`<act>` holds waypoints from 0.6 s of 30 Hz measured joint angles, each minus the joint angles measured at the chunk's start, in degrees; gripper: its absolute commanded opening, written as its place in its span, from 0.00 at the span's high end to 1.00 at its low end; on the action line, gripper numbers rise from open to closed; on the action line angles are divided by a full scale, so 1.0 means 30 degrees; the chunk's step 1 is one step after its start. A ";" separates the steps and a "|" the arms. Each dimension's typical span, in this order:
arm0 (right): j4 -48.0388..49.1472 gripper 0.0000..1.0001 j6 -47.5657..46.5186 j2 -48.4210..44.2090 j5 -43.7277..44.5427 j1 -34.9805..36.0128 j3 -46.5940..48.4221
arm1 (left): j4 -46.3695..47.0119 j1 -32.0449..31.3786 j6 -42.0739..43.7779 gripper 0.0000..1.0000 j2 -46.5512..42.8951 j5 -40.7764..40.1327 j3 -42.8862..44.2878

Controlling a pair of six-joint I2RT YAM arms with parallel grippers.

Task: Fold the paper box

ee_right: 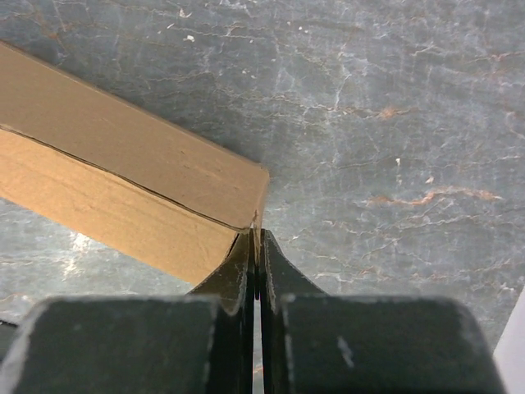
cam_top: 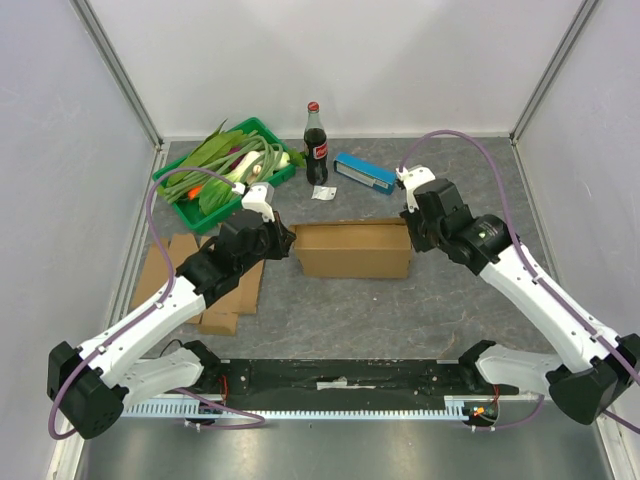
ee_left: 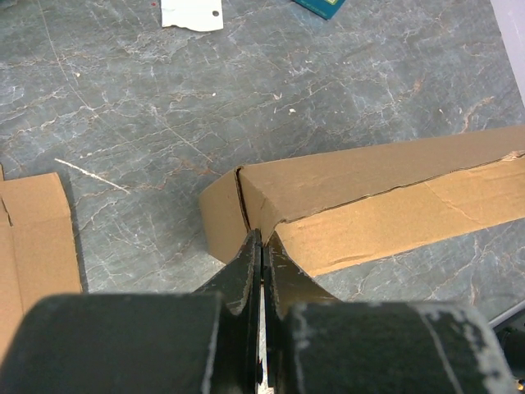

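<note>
Top external view: the paper box [cam_top: 355,250] lies mid-desk [cam_top: 400,320], its long axis running left to right across my front, squarely between my two arms. My left fingers [ee_left: 261,250] meet its left end and my right fingers [ee_right: 256,246] meet its right end, so neither arm is nearer; each has its own end. Both pairs are clenched tight, tips touching the box's end corners. Whether a thin edge of card is caught between them I cannot tell from either wrist view. A seam runs along the box's upper face, and the left end shows a rounded flap wrapping the corner. In my judgement the coming move turns on this end-to-end arrangement: any push or tuck acts inward along the long axis, and uneven pressure could skew the box. Off the task: flat cardboard blanks [cam_top: 175,265] lie well left of the box; a green tray of vegetables [cam_top: 225,170], a cola bottle [cam_top: 315,145], a white paper scrap [cam_top: 322,192] and a blue carton [cam_top: 364,172] sit beyond it. The bottle carries a red label; its writing is too small to read. No other lettering is legible.
</note>
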 measured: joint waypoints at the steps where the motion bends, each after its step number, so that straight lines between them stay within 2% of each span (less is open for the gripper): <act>1: -0.0415 1.00 0.0262 0.0233 -0.0131 -0.0022 0.0386 | -0.0029 0.0007 0.0000 0.98 0.0007 0.0000 0.0015; 8: -0.2361 1.00 0.2098 0.1341 -0.1341 -0.0291 0.1851 | -0.0393 0.0073 0.0015 0.98 0.0080 -0.0131 0.0226; 18: -0.2412 1.00 0.5661 0.0597 -0.4896 -0.1872 0.0823 | -0.0554 0.0146 0.0044 0.98 0.0080 -0.0248 0.0299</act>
